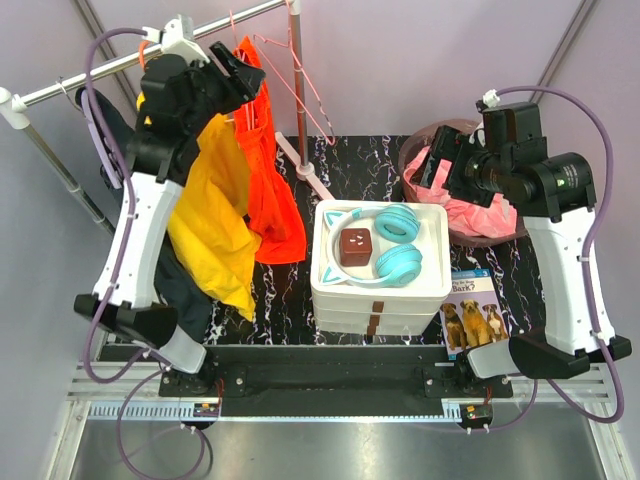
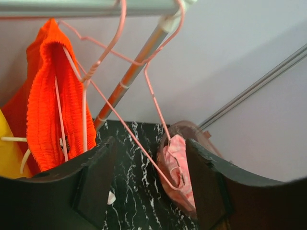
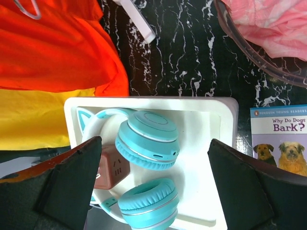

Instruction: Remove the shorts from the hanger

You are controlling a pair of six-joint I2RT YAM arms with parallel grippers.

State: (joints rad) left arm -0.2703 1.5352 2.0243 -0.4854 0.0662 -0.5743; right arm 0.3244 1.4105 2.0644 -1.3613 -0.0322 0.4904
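**Position of the shorts relative to the grippers**

The orange shorts (image 1: 275, 190) hang from the rail (image 1: 100, 72) in the upper left of the top view. They are carried on a pink wire hanger (image 2: 60, 120). Their long axis runs down from the rail towards the table, with the ribbed waistband uppermost.

The left gripper (image 1: 245, 70) is raised to rail height, just beside the top of the shorts. In the left wrist view the shorts (image 2: 48, 105) occupy the left of the frame, to the left of the left gripper (image 2: 149, 143) and outside the gap between its fingers. The jaws stand apart and hold nothing. Only the wires of the empty hangers (image 2: 153, 110) cross the gap, farther back.

The right gripper (image 1: 435, 165) sits at the right of the top view, well apart from the rail. In the right wrist view its jaws are spread wide over the white box (image 3: 225, 108) and grip nothing.

The left arm is therefore the nearer arm. The judgement is that its next move calls for a shift towards the left of its wrist view, so that the waistband sits between the fingers.

**Appearance of the shorts**

- The colour is bright orange-red, and the waistband is gathered into fine ribs.
- The cloth is thin and limp, with its lower edge hanging loose beside a yellow garment (image 1: 215, 220).
- The hanger wire runs inside the waistband, and much of it is in view.
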